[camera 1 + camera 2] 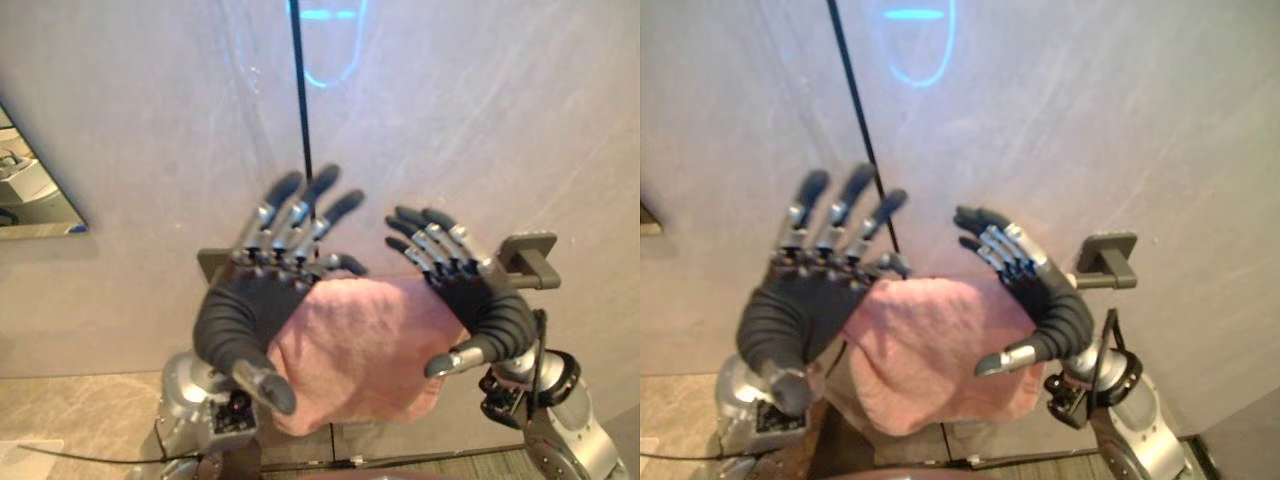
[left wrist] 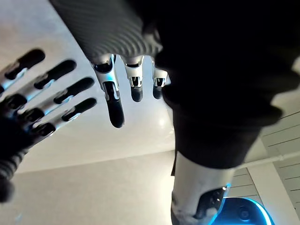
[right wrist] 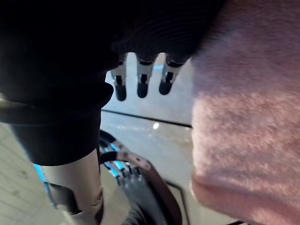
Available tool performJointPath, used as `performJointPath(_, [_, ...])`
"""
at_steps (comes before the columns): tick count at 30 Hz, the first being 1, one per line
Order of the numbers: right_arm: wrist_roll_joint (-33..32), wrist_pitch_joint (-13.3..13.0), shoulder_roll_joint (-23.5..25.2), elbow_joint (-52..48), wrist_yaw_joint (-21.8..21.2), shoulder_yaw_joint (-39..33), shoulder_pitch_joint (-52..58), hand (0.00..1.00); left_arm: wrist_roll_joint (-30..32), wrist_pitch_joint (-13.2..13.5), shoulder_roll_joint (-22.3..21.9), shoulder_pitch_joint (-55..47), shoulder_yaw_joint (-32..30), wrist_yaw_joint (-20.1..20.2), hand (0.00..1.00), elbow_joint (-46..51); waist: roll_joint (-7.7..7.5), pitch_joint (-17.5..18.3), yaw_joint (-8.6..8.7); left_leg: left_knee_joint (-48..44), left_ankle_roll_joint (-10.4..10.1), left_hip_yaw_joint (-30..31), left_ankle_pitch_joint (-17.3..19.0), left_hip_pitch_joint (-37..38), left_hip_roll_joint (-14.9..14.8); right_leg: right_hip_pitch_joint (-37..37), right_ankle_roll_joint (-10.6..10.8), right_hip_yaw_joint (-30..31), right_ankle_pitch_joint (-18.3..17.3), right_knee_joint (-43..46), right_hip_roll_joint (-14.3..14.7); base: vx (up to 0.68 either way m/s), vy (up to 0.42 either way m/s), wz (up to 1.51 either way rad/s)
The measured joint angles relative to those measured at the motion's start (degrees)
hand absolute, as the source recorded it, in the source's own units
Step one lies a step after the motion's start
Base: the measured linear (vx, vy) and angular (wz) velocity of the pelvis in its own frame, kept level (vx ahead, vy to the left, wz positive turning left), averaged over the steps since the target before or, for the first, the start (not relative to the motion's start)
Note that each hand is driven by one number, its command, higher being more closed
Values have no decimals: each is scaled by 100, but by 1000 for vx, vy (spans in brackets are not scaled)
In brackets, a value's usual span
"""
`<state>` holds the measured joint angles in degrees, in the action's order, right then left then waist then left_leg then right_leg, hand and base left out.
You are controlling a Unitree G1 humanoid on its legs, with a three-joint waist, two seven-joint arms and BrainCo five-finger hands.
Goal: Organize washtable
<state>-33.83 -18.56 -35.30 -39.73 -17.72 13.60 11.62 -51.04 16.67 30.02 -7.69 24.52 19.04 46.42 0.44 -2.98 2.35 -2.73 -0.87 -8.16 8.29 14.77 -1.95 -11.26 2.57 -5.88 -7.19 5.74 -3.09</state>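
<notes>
Towel: the pink towel (image 1: 365,345) hangs over a dark rail (image 1: 532,262) on the grey wall (image 1: 480,120), bunched towards the middle, with its lower edge sagging below the bar.
Left hand: the left hand (image 1: 240,315) is raised in front of the towel's left edge with its fingers straight and spread, gripping nothing. I can't tell whether the palm actually touches the cloth.
Right hand: the right hand (image 1: 490,305) is up at the towel's right edge, fingers relaxed and extended, thumb lying across the lower corner. The right wrist view puts the cloth just beside the palm, not clasped.
Key relation: the towel sits between the two hands. Its long axis runs along the rail, side to side, and each hand is at one end, about equally near.
Next move, my guess: spread or straighten the towel along the bar, each hand drawing its own edge outward.
Open room: bare rail shows past the right hand out to the bracket, less on the left.
Edges: a mirror (image 1: 30,195) sits well off to the left, and the wall is close behind the fingertips.
</notes>
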Motion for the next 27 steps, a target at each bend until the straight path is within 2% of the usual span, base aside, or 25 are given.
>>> performJointPath(2, [-159,-7,-280,6,-21,200,-14,0,-87,-80,282,24,268,165,0,-173,0,-3,6,23,0,-47,0,37,-1,-13,0,46,0,3,3,-50,-8,-9])
performJointPath(5, [-180,-11,-594,23,-115,481,-59,0,-202,-235,488,31,574,349,0,-472,6,-38,5,47,-3,-122,2,118,-7,-43,1,119,-1,12,8,-47,-5,-12])
performJointPath(7, [-215,-2,-731,91,-114,589,-59,0,-242,-243,547,60,673,373,0,-561,-5,-94,9,47,-3,-135,2,122,-6,-34,1,137,-1,13,8,-77,-8,-6])
performJointPath(11, [-208,134,-1091,369,-139,978,-126,0,-242,-393,888,166,963,539,0,-670,-8,-133,4,58,-3,-145,2,111,-3,-7,3,155,-1,21,8,-45,-9,-2])
performJointPath(19, [-191,152,-1300,584,-166,1126,-297,0,-245,-460,1120,281,1166,818,0,-903,-27,-276,5,38,-7,-134,-1,48,0,63,3,143,-1,85,-6,-15,-8,1])
performJointPath(24, [-118,258,-1297,875,-186,1218,-294,0,-241,-528,1125,287,1367,882,0,-1220,-56,-321,17,-9,-23,21,-38,-139,21,138,2,0,-1,91,-39,-47,-28,16])
performJointPath(27, [56,298,-1126,967,-162,1076,-299,0,-239,-559,1086,510,1363,875,0,-1326,-68,-488,21,-19,-21,256,-190,-418,67,304,-5,-234,4,129,-104,-53,-37,43])
